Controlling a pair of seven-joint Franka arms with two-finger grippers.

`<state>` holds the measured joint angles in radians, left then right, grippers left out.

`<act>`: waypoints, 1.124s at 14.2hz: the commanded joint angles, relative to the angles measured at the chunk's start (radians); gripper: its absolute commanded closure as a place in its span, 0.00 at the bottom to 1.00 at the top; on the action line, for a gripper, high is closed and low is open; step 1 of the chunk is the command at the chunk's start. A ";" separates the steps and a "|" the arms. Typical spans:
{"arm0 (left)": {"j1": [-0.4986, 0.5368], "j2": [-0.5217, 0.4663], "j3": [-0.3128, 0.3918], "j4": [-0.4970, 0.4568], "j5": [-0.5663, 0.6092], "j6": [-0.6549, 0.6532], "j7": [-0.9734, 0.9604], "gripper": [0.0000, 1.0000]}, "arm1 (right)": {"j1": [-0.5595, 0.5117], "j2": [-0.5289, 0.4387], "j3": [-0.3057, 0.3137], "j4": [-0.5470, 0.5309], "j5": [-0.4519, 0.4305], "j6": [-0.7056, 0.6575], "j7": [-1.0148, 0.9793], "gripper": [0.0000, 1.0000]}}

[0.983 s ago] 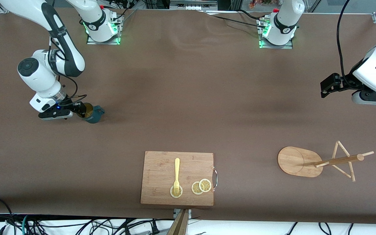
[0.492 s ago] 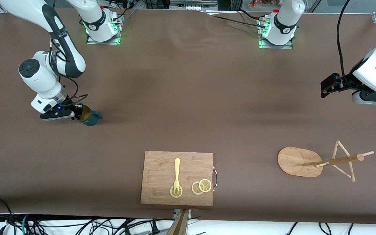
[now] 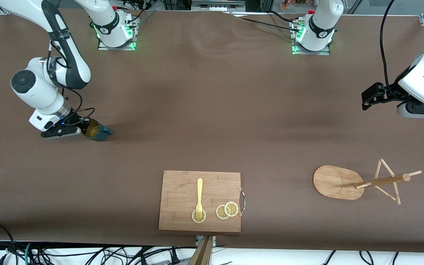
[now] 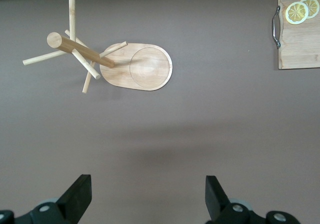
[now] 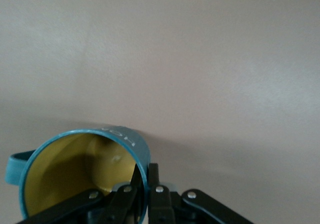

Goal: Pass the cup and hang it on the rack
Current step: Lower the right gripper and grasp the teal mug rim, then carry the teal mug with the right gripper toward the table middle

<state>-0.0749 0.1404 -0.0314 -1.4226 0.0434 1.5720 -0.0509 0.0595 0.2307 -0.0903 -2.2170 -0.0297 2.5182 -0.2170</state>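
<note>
Right wrist view: right gripper [image 5: 142, 184] is pinching the cup [image 5: 80, 171] by its rim wall, one finger inside. I'd lift slowly and keep the handle clear for the handover. Cup is teal, yellow inside, at the right arm's end of the table. Left gripper [image 4: 145, 199] waits spread wide near the rack [image 3: 359, 182].
</note>
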 commanded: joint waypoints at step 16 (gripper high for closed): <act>-0.008 0.013 -0.004 0.031 0.026 -0.012 -0.009 0.00 | 0.692 0.376 0.027 0.735 0.057 -0.463 1.238 1.00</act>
<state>-0.0753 0.1405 -0.0309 -1.4225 0.0434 1.5720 -0.0509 0.6791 0.4747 -0.0515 -1.6239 0.0331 2.0575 0.8990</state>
